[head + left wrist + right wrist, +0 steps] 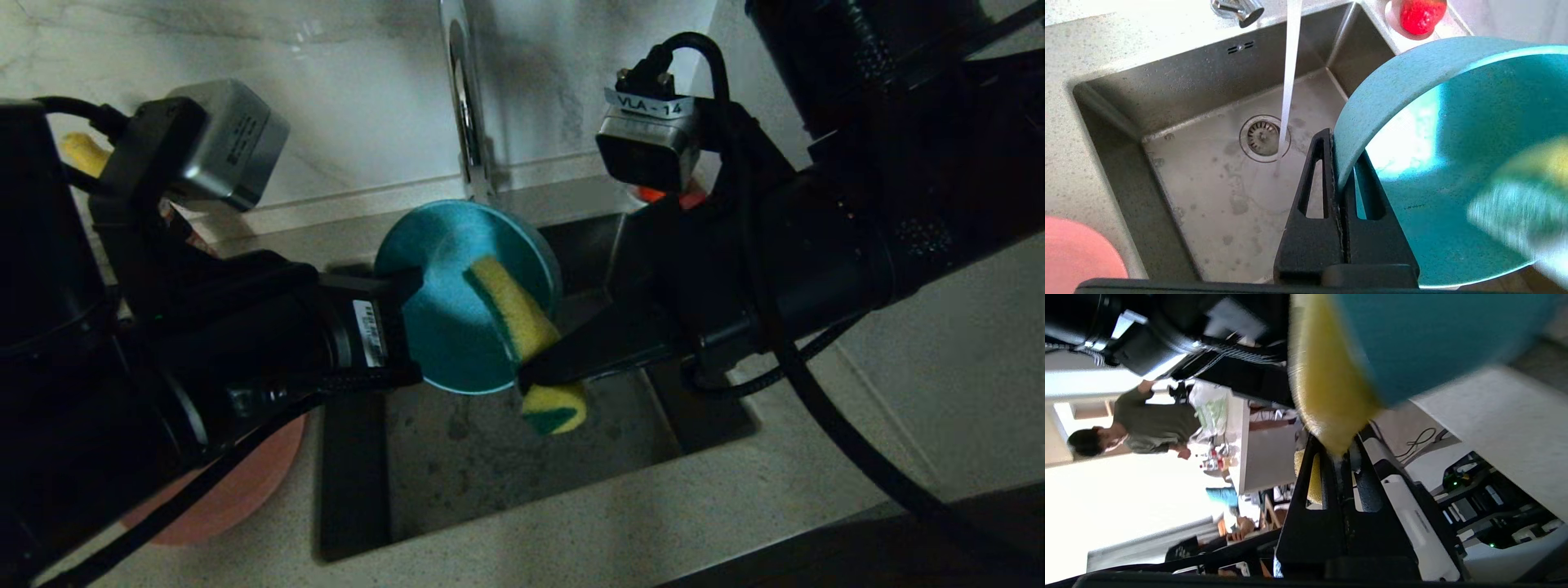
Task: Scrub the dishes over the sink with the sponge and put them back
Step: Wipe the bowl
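Observation:
Over the sink (506, 465) I hold the teal-blue bowl (441, 327) tipped on edge, its hollow facing the right arm. My left gripper (408, 298) is shut on the bowl's rim; the left wrist view shows one finger on each side of the bowl (1433, 212) wall inside the left gripper (1341, 163). My right gripper (532, 374) is shut on the yellow sponge (522, 314), which is bent against the inside of the bowl. In the right wrist view the sponge (1327, 388) sits pinched in the right gripper (1337, 447) against the bowl (1433, 335). The pink plate (237, 490) lies on the counter left of the sink. The chopsticks are out of view.
Water runs from the chrome faucet (467, 106) in a thin stream (1290, 73) down to the drain strainer (1263, 139). A white saucer with a red fruit (1421, 14) stands on the counter at the sink's far right corner. Speckled counter (922, 384) surrounds the basin.

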You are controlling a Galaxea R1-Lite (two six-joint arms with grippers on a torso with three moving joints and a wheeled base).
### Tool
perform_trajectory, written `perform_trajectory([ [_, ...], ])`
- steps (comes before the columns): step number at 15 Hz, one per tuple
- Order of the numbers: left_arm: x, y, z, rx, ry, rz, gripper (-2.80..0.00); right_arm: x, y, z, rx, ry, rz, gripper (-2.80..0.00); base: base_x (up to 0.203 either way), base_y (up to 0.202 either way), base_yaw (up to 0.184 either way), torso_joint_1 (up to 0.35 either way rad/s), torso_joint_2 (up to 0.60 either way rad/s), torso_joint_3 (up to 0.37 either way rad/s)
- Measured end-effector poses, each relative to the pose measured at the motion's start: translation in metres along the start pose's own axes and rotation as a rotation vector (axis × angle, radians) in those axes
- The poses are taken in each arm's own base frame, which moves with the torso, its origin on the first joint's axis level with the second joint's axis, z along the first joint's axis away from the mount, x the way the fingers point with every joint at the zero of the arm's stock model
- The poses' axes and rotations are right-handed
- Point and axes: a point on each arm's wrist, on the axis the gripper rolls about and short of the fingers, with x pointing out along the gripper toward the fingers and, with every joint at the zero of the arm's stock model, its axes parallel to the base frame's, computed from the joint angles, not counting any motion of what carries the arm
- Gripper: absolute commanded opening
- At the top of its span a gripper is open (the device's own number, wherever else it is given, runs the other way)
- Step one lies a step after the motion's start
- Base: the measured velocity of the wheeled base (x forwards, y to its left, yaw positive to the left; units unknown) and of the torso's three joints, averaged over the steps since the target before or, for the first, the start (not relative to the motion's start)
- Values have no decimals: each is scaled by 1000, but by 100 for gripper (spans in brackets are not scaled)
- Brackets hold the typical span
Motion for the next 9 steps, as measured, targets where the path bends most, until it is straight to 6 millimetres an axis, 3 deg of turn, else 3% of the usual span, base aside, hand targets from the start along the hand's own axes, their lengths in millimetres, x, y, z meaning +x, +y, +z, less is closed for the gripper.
perform_trajectory([
  [9, 9, -3, 2, -4, -1, 12, -280, 20, 6, -5, -5, 61, 29, -280, 0, 0, 0, 0, 0, 0],
])
